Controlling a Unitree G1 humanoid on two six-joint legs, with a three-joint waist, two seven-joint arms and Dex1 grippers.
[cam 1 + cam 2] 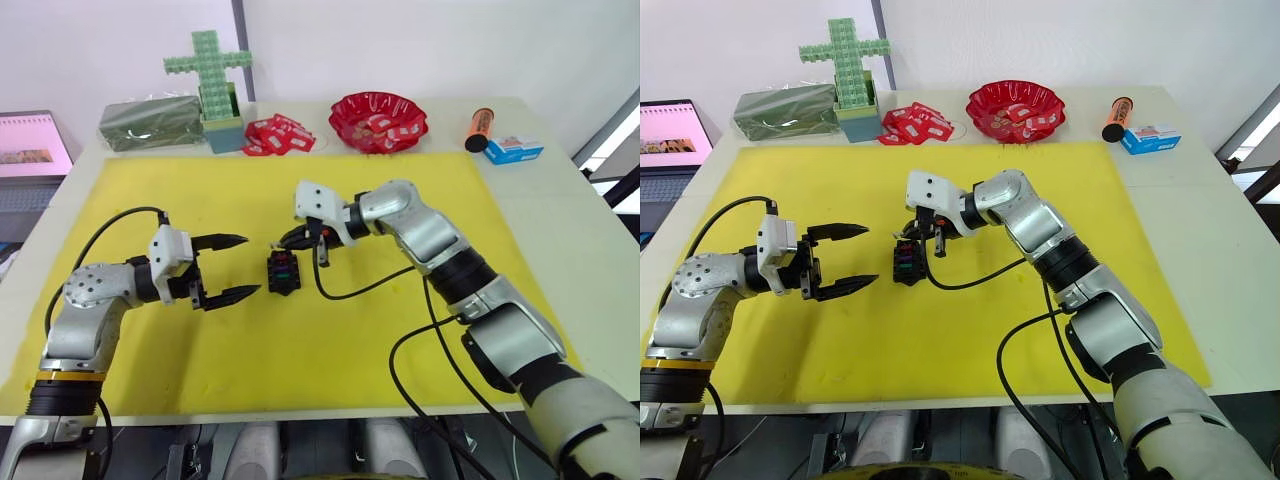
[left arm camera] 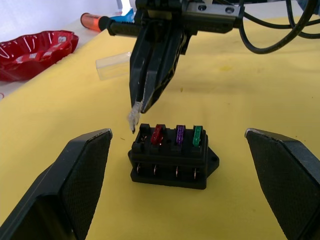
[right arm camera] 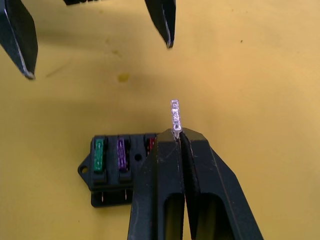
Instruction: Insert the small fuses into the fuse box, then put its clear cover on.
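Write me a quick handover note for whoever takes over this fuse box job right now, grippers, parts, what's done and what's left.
Right gripper: shut on the last pale fuse, held just above the fuse box, near its one open slot.
Left gripper: open, holding nothing, beside the box on the yellow mat.
Done: red fuse, purple fuse and green fuse are seated.
Clear cover: lying on the mat beyond the box.
Left: seat the pale fuse, then fit the cover.

Three-fused black fuse box [image 2: 172, 157] upright
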